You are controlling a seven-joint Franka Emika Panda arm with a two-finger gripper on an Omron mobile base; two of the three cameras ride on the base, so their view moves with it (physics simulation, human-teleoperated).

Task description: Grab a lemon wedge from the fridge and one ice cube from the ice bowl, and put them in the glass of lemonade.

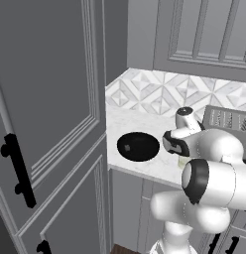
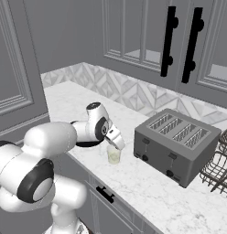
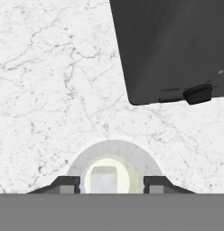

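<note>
Lemonade glass (image 2: 113, 154), a small clear tumbler of pale yellowish liquid, stands on the white marbled counter (image 2: 147, 183) just left of the dark grey toaster (image 2: 177, 141), and in the hand view a pale cube (image 3: 105, 179) sits in its round yellow mouth. The gripper (image 3: 112, 185) hangs straight above the glass, its two dark fingertips (image 3: 68, 184) spread apart to either side of the rim with nothing pinched between them. Further left on the counter, near the tall grey cabinet, lies the wide, shallow black ice bowl (image 1: 138, 146).
</note>
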